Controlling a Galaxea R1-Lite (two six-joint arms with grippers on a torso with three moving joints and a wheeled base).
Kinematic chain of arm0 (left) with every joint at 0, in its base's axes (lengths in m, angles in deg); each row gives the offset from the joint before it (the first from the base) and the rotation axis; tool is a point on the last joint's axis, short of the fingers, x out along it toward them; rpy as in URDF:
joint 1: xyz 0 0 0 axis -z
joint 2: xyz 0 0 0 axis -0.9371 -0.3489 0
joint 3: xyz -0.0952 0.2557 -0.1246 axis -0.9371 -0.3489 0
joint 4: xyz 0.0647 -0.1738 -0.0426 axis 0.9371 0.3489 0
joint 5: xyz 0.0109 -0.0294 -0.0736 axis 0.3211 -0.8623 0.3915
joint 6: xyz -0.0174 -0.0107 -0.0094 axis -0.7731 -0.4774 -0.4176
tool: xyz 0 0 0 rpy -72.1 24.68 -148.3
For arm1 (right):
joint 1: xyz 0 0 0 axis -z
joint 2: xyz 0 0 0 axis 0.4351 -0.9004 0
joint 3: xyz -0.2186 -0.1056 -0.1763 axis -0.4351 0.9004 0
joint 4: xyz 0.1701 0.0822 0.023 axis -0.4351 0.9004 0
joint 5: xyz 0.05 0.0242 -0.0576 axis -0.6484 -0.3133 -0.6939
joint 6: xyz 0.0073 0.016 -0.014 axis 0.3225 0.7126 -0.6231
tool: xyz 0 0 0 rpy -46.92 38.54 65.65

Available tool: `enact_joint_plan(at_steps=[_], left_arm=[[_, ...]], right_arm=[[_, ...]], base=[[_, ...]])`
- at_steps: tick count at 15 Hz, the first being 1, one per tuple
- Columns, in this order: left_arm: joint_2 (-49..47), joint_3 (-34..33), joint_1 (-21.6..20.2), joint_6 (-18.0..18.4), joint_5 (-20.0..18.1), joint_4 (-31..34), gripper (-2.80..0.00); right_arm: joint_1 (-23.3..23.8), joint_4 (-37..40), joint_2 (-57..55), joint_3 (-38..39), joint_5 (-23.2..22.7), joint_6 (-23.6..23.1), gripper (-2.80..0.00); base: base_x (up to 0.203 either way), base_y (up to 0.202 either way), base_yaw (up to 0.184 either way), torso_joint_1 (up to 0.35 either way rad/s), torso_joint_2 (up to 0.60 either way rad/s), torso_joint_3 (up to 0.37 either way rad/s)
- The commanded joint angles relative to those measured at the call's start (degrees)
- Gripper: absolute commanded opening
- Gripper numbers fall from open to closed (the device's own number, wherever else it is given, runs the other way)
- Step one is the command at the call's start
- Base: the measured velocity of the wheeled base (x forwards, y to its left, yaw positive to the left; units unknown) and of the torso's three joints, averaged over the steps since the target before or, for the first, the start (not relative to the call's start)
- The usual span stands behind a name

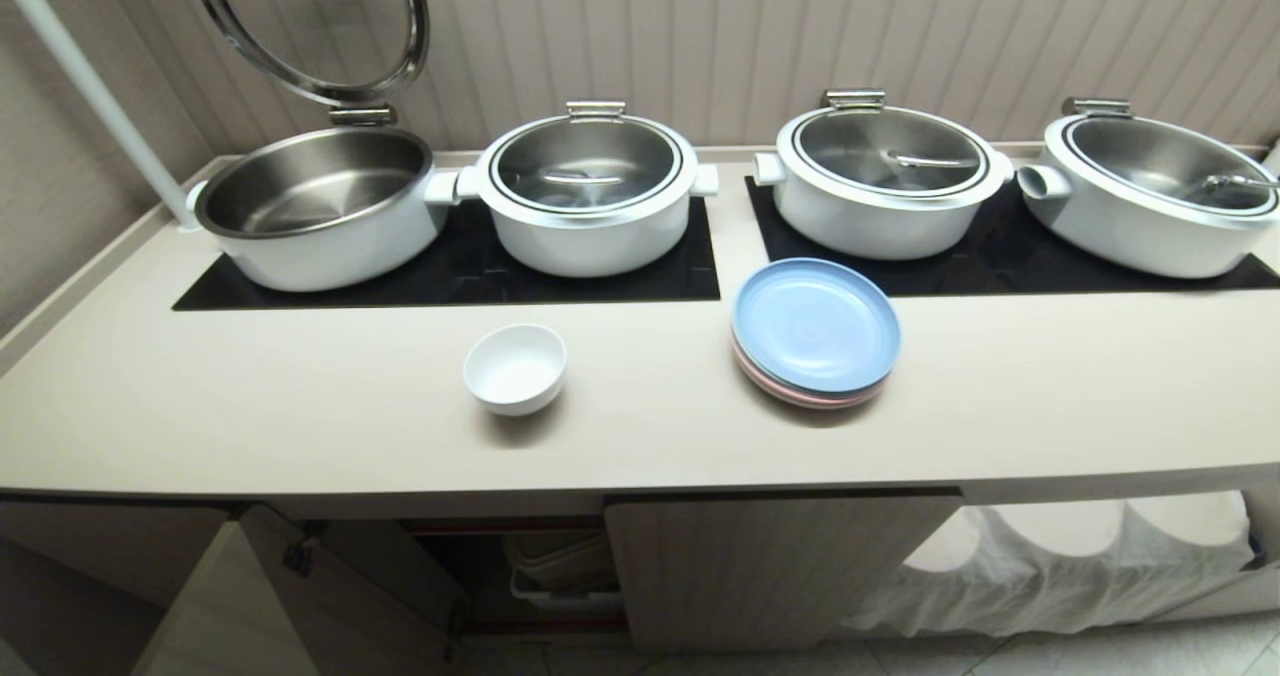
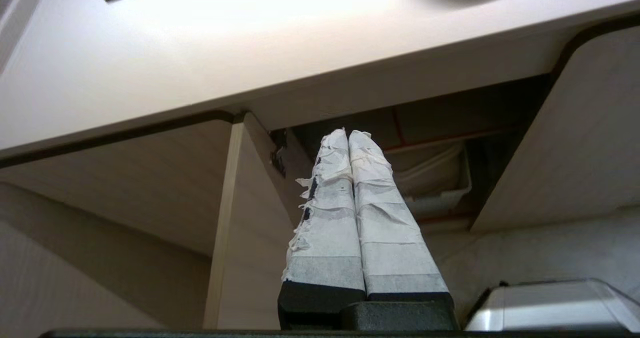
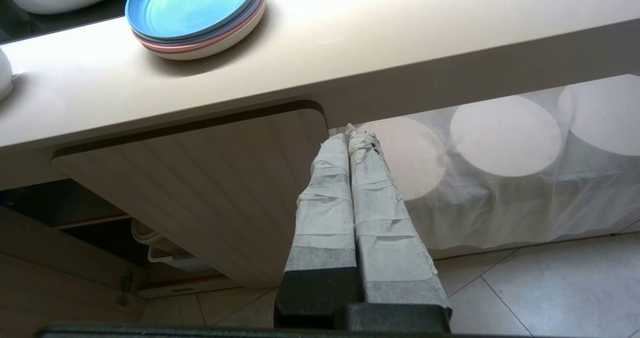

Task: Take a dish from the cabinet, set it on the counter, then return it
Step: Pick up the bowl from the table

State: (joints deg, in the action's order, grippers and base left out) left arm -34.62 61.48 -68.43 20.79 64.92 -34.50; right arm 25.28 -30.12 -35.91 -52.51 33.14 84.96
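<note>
Head view: the white bowl (image 1: 515, 368) stood alone on the bench (image 1: 300, 406), beside stacked blue and pink plates (image 1: 815, 333), neither arm visible. Left wrist view: the left gripper (image 2: 348, 134), jaws clenched and empty, sat below the bench edge, the open cabinet (image 2: 440, 143) beyond its tips. Right wrist view: the right gripper (image 3: 347, 133), jaws clenched, faced the right edge of a door. A rising arm could strike the bench's overhang.

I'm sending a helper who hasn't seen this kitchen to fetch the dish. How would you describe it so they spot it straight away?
Find the long pale beige counter with four white pots along the back. In front of the second pot from the left, near the counter's middle, stands the dish, a small white bowl. Unlike the flat blue and pink plates to its right, it is deep, plain white and alone.
</note>
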Motion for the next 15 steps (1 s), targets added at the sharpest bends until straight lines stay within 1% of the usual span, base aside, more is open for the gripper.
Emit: enact_joint_plan(at_steps=[1,3,9,10,12,13,15], left_arm=[[9.8,-0.6,-1.0,0.5,-2.0,1.2,-2.80],[10.1,-0.6,-1.1,0.2,-2.8,1.4,-2.80],[10.1,-0.6,-1.1,-1.0,-3.0,1.5,-2.80],[10.1,-0.6,-1.1,-2.7,-3.5,1.6,-2.80],[10.1,-0.6,-1.1,-10.4,-3.9,3.4,-2.80],[10.1,-0.6,-1.1,-13.5,-3.0,3.7,-2.80],[10.1,-0.6,-1.1,-13.4,-2.9,3.8,-2.80]], right_arm=[[0.0,0.0,-0.1,0.0,0.0,0.1,-2.80],[0.0,0.0,-0.1,0.0,0.0,0.1,-2.80],[0.0,0.0,-0.1,0.0,0.0,0.1,-2.80],[0.0,0.0,-0.1,0.0,0.0,0.1,-2.80],[0.0,0.0,-0.1,0.0,0.0,0.1,-2.80],[0.0,0.0,-0.1,0.0,0.0,0.1,-2.80],[0.0,0.0,-0.1,0.0,0.0,0.1,-2.80]], base=[[0.000,0.000,0.000,0.000,0.00,0.000],[0.000,0.000,0.000,0.000,0.00,0.000],[0.000,0.000,0.000,0.000,0.00,0.000],[0.000,0.000,0.000,0.000,0.00,0.000],[0.000,0.000,0.000,0.000,0.00,0.000],[0.000,0.000,0.000,0.000,0.00,0.000],[0.000,0.000,0.000,0.000,0.00,0.000]])
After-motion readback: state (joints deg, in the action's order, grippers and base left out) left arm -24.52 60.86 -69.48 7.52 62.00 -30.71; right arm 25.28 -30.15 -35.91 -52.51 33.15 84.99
